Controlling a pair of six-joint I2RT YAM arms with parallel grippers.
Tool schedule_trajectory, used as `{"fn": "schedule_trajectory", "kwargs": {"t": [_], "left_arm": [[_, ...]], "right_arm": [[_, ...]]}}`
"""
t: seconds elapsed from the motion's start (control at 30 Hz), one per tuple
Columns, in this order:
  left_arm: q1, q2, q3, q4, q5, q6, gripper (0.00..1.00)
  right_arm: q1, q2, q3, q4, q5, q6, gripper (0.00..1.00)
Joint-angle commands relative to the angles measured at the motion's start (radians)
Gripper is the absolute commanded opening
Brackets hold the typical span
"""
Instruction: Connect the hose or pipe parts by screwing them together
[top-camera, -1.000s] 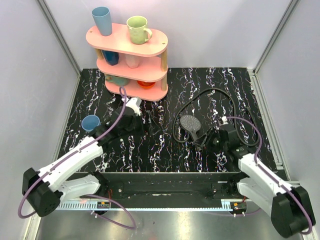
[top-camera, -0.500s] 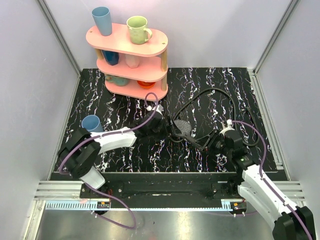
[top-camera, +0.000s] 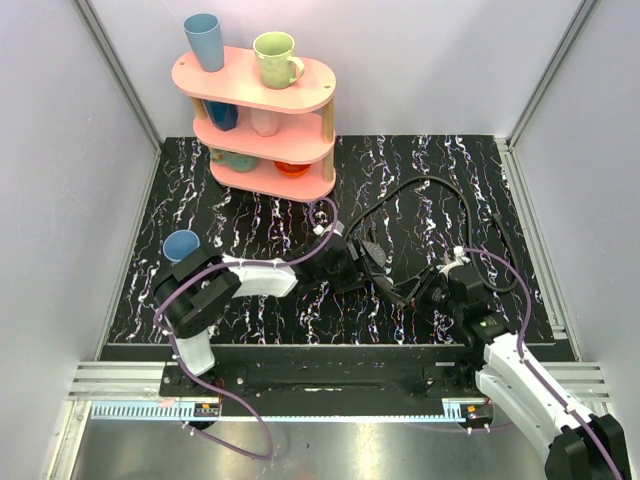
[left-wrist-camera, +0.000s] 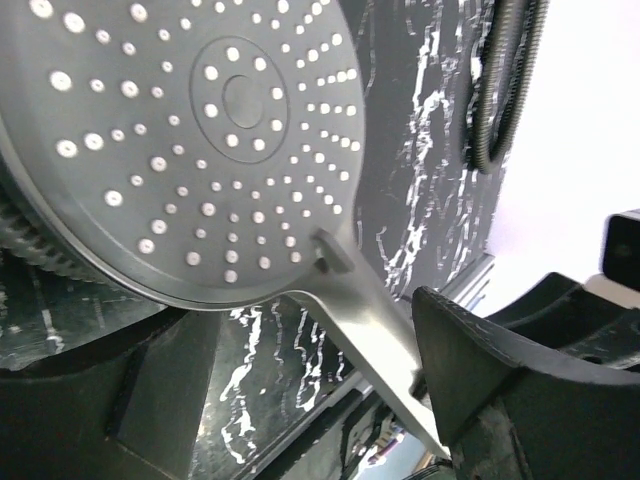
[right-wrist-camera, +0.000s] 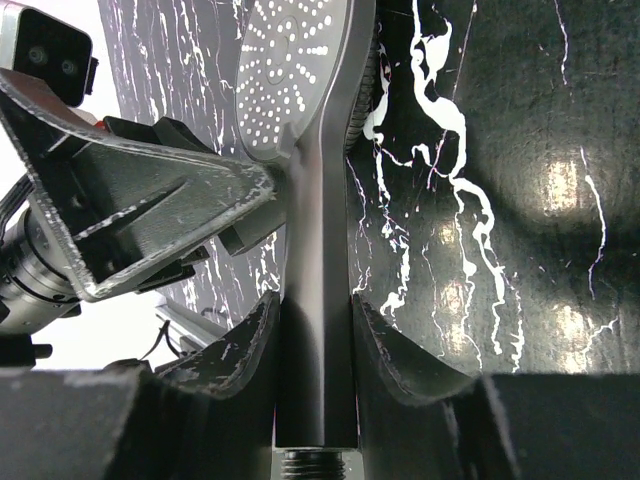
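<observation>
The right pincer is clamped on the shower head. Its two fingers press the dark handle from both sides. The handle runs straight out past the fingertips, and the round grey face with the little holes sits at the far end. The screw end of the handle pokes out the other way, back toward the wrist.

The left pincer comes in from the other side. Its fingers are wide apart. The thin neck, where the handle meets the round face, lies between them. One fingertip is right up against the neck. It looks like it touches, but that is hard to tell. From the left wrist camera the round face fills the space just past the fingertips.

So the shower head is up off the table, between the two pincers, its round face turned mostly upward.

The black hose lies in a big loop on the table, out past the tips of both pincers. A ribbed bit of it runs just behind the round face.
</observation>
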Motion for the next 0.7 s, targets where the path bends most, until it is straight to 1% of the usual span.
{"fn": "schedule_trajectory", "kwargs": {"t": [0.0,0.07,0.17,0.2,0.37,0.5,0.6,0.67], "left_arm": [[-0.016,0.005,-0.016,0.225,-0.01,-0.09,0.8],[-0.025,0.016,-0.038,0.28,-0.007,-0.125,0.79],[-0.028,0.037,-0.073,0.426,0.004,-0.185,0.77],[-0.028,0.043,-0.077,0.443,0.011,-0.2,0.75],[-0.039,0.077,-0.064,0.436,0.025,-0.225,0.73],[-0.052,0.106,-0.056,0.472,0.039,-0.263,0.72],[-0.065,0.129,-0.047,0.497,0.048,-0.294,0.67],[-0.072,0.149,-0.047,0.532,0.056,-0.312,0.6]], "right_arm": [[0.009,-0.021,-0.017,0.069,-0.068,0.06,0.0],[0.009,-0.029,-0.025,0.075,-0.077,0.078,0.0],[0.009,-0.049,-0.033,0.077,-0.096,0.092,0.0],[0.009,-0.056,-0.036,0.078,-0.099,0.093,0.0],[0.009,-0.067,-0.053,0.069,-0.107,0.103,0.0],[0.009,-0.072,-0.062,0.07,-0.111,0.11,0.0],[0.009,-0.078,-0.068,0.072,-0.119,0.113,0.0],[0.009,-0.081,-0.073,0.072,-0.128,0.113,0.0]]}}
